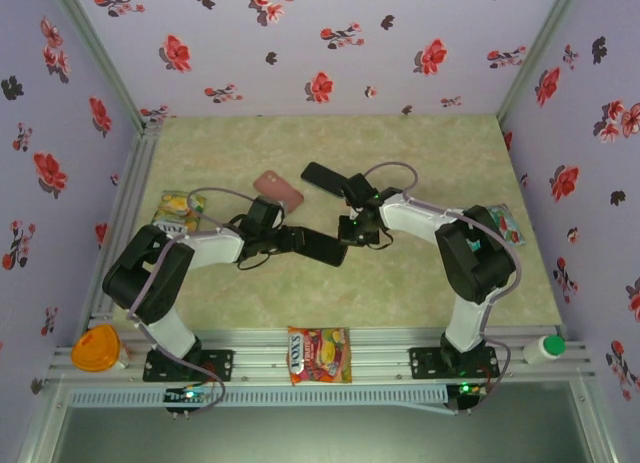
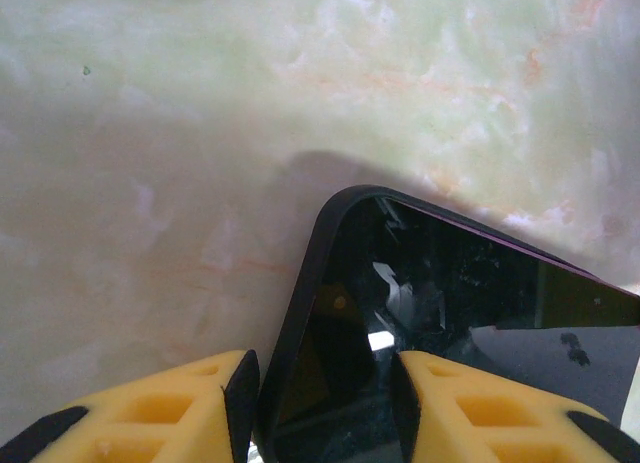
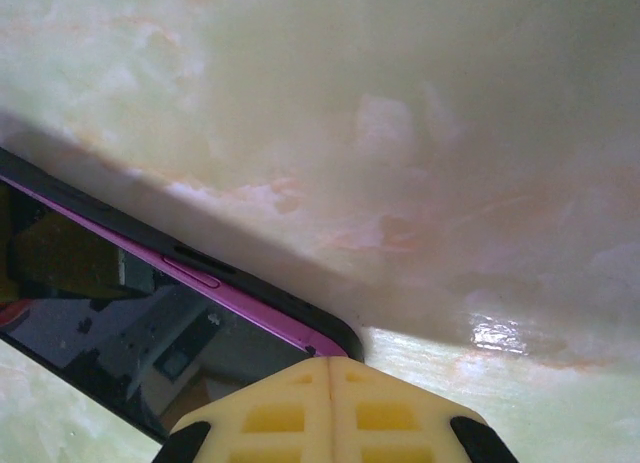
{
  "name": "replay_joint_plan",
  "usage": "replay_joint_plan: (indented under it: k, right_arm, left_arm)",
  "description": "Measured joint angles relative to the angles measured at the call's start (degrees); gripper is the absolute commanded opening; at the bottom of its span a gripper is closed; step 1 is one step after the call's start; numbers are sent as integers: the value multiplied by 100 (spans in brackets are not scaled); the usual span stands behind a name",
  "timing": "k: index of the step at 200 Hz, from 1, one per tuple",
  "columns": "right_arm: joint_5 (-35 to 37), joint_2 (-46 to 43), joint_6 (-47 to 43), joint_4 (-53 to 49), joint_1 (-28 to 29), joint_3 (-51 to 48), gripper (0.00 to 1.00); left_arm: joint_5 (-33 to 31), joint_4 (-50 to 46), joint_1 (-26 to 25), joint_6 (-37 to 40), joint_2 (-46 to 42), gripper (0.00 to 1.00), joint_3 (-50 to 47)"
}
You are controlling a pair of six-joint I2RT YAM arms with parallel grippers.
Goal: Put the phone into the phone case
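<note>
A phone with a pink frame and dark glass (image 3: 120,318) (image 1: 322,249) lies on the marbled table inside a black phone case (image 3: 262,280), mid-table between both arms. My left gripper (image 1: 290,239) is open around its near-left end. In the left wrist view the yellow fingers (image 2: 150,408) straddle one corner of the case (image 2: 300,308), the left pad against the case rim and the right pad over the screen (image 2: 450,313). My right gripper (image 1: 352,231) is shut with nothing between its fingers, and its joined tips (image 3: 330,373) rest at the phone's opposite corner.
A second black slab (image 1: 325,178) and a pink case-like slab (image 1: 278,190) lie further back. Snack packets sit at the left (image 1: 177,211), right (image 1: 507,223) and on the front rail (image 1: 319,355). An orange-lidded jar (image 1: 95,348) and a white bottle (image 1: 545,349) stand at the near corners.
</note>
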Motion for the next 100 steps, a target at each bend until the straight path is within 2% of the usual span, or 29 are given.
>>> replay_joint_plan:
  k: [100]
  right_arm:
    - [-129, 68, -2, 13, -26, 11, 0]
  left_arm:
    - [-15, -20, 0, 0, 0, 44, 9]
